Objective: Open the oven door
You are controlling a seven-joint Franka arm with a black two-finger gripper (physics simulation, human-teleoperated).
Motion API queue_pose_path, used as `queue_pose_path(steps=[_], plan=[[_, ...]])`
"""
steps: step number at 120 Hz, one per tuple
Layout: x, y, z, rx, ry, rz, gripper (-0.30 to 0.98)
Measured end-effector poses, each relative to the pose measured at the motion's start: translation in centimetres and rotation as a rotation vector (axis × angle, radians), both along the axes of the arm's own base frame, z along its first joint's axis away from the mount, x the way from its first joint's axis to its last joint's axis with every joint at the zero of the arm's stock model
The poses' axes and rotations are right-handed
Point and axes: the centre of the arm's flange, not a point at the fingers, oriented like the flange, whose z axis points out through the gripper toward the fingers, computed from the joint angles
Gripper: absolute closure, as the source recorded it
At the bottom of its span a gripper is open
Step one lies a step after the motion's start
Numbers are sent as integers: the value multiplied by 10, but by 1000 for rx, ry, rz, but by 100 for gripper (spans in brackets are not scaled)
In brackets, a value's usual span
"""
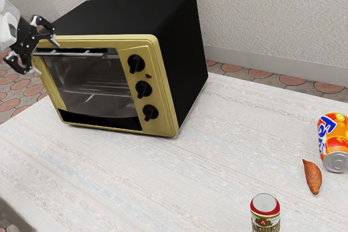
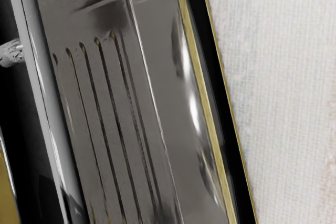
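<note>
One glass oven door (image 1: pixel 97 84), silver bar handle (image 1: pixel 68 54).

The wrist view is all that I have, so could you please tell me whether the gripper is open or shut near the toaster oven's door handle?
Observer: The gripper is open, its fingers spread near the end of the door handle at the exterior view's left.
Operator: Thank you. Which side of the door are the controls on?
Observer: Three black knobs run down the front at the exterior view's right, beside the door and away from the gripper.
Operator: And what else is on the table?
Observer: A sweet potato lies near an orange soda can, which is tipped over or tilted in the view; I can't tell which.
</note>
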Motion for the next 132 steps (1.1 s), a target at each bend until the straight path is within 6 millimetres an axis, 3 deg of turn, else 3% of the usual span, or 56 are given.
queue_pose_path(steps=[84,99,103,107,109,111,115,117,122,125,129,132], plan=[[15,7,-25,10,35,-29,-3],[7,11,-44,-2,79,-21,-6],[-10,8,-53,1,102,-20,-7],[-49,1,-68,-18,108,-35,-14],[-79,-5,-77,-34,98,-51,-7],[-119,-18,-84,-49,67,-81,16],[-197,-55,-75,-21,-40,-133,16],[-226,-80,-61,31,-90,-159,14],[-277,-150,3,211,-221,-222,11],[-303,-180,46,281,-301,-237,9],[-315,-190,108,283,-363,-177,8],[-301,-202,154,282,-369,-130,6]])
